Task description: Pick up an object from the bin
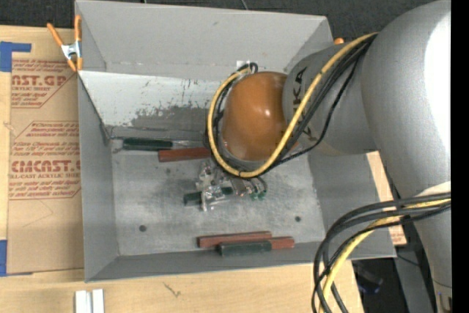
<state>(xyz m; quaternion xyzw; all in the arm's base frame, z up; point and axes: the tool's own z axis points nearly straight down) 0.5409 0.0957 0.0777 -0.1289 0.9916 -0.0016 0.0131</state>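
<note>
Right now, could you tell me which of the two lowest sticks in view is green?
The shorter stick, lowest of all; the longer stick just above it is red-brown.

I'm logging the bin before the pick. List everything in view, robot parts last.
bin: 1, grey metal, centre of the view
back green stick: 1, dark green, back left of the floor
back brown stick: 1, reddish brown, just right of the back green stick
front brown stick: 1, reddish brown, front of the floor
front green stick: 1, dark green, right beside the front brown stick
claw: 1, silvery, low over mid floor
orange cover: 1, orange, above the claw
cables: several, yellow and black, around the cover
arm: 1, grey, from the right
</note>
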